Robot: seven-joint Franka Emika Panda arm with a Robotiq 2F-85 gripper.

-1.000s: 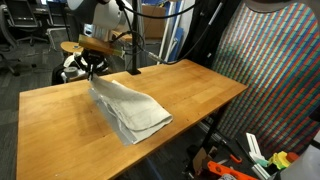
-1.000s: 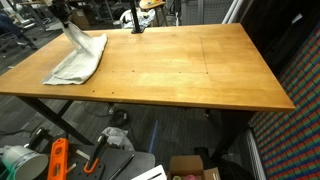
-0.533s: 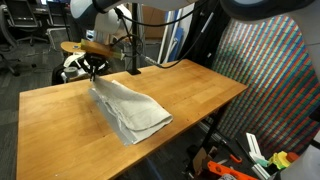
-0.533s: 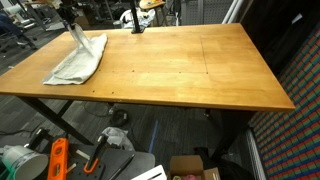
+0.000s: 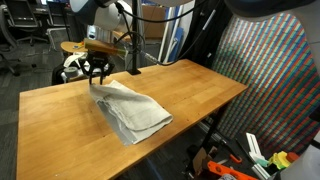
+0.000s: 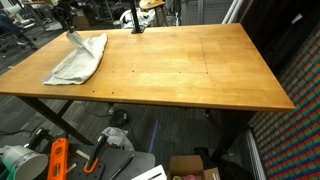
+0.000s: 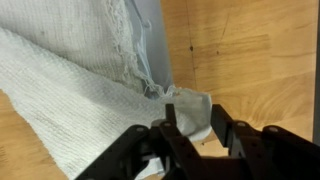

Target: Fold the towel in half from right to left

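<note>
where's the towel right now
The towel lies at the far left corner of the wooden table in an exterior view, one corner just below the pincer.

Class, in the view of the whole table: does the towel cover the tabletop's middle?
No, the towel lies bunched near one corner of the table, away from its middle.

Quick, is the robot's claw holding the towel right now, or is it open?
Gripper: open; its jaws stand apart, with a corner of the towel loose between them.
</note>
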